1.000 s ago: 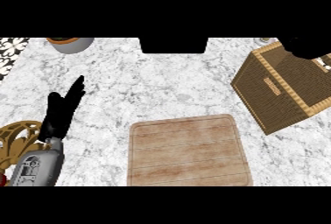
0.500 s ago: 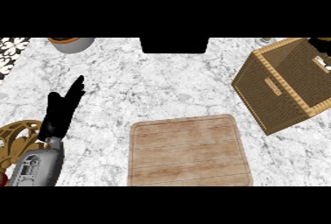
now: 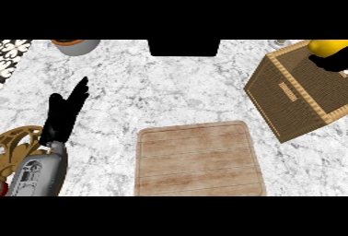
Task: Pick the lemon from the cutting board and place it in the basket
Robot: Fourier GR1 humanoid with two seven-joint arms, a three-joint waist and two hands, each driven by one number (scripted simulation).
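One yellow lemon (image 3: 328,46) sits at the upper right of the frame, over the open top of the square woven wicker basket (image 3: 292,94). Black shape just below it, at about the right edge, looks like the right robot hand (image 3: 333,62); mostly cut off, so cannot tell whether its fingers are closed on the lemon. Whether the lemon touches the basket's inside is also unclear. Rectangular light wooden cutting board (image 3: 198,159) lies lower centre on the white marble table (image 3: 170,87), nothing on it. Left robot hand (image 3: 65,115) rests at the left, fingers straight and pointing up-frame, apart from everything. Grey forearm below it, lower left corner. Ornate gold wire stand (image 3: 17,143) at the left edge, partly behind that forearm. Grey round bowl with an orange rim (image 3: 76,45) at the upper left, cropped.
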